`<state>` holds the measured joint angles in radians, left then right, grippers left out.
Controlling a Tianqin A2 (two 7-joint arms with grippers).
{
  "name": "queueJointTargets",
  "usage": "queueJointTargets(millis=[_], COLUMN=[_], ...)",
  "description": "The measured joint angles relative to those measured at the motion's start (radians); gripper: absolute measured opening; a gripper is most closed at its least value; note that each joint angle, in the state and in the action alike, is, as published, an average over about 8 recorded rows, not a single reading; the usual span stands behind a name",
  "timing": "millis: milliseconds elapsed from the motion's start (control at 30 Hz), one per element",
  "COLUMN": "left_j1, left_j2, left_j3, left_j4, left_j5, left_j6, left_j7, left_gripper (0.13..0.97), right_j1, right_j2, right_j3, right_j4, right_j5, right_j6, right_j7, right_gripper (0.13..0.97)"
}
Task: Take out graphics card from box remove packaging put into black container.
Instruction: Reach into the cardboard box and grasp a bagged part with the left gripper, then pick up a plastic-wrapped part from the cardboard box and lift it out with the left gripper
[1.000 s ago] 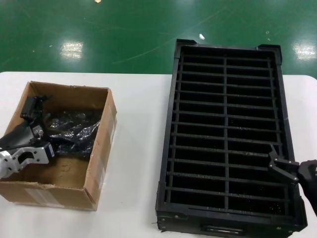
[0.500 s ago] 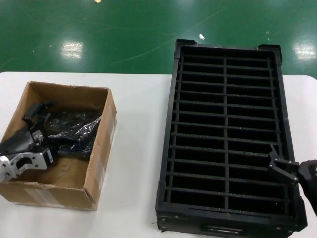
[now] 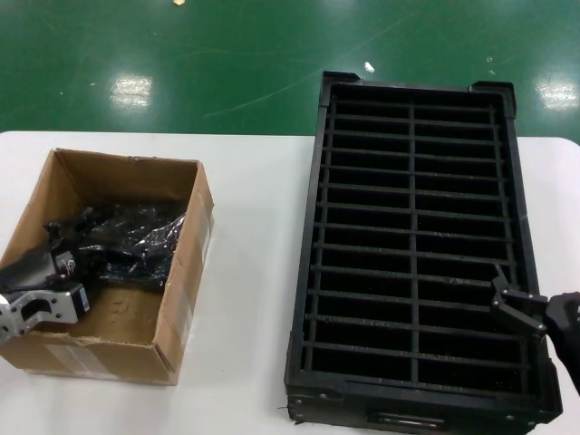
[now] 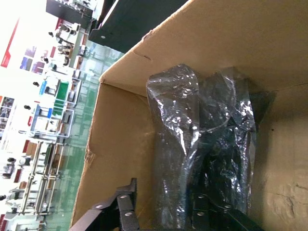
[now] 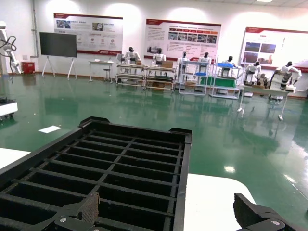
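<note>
The brown cardboard box stands open on the left of the table. Inside it lies the crinkly clear packaging, and the graphics card shows only as a dark shape through the plastic. My left gripper reaches into the box at its near left. It is closing, with its fingers on either side of the packaging's end, and one finger stands clear of the plastic. My right gripper hangs open over the near right edge of the black container, holding nothing.
The black container takes up the right half of the white table, and its narrow slots hold nothing. A strip of table lies between the box and the container. Green floor lies beyond the far table edge.
My left gripper has moved down a little in the box and begun to close on the packaging. The right arm has not moved.
</note>
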<state>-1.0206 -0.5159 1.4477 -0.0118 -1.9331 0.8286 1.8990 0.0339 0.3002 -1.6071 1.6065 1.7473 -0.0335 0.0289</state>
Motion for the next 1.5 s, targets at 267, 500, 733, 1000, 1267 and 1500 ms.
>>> queueJointTargets(millis=[267, 500, 733, 1000, 1267, 1500], left_j1=[-0.001, -0.002, -0.006, -0.025, -0.008, 0.112], left_j2=[-0.007, -0.012, -0.017, -0.030, -0.045, -0.043], left_j3=[0.009, 0.013, 0.002, -0.044, -0.094, -0.162], left_j4=[0.000, -0.001, -0.001, -0.006, -0.076, -0.351], left_j5=[0.005, 0.006, -0.007, -0.055, -0.111, -0.185], left_j6=[-0.002, 0.000, 0.010, 0.069, 0.205, 0.264], left_j7=[-0.010, -0.016, -0.018, -0.026, -0.094, -0.254], left_gripper=[0.339, 0.236, 0.166, 0.140, 0.140, 0.140], right_j1=[0.000, 0.000, 0.000, 0.000, 0.000, 0.000], right_j2=[0.000, 0.000, 0.000, 0.000, 0.000, 0.000], right_j3=[0.000, 0.000, 0.000, 0.000, 0.000, 0.000], right_j4=[0.000, 0.000, 0.000, 0.000, 0.000, 0.000], right_j5=[0.000, 0.000, 0.000, 0.000, 0.000, 0.000], right_j6=[0.000, 0.000, 0.000, 0.000, 0.000, 0.000], right_j7=[0.000, 0.000, 0.000, 0.000, 0.000, 0.000], right_gripper=[0.966, 0.966, 0.966, 0.966, 0.966, 0.966])
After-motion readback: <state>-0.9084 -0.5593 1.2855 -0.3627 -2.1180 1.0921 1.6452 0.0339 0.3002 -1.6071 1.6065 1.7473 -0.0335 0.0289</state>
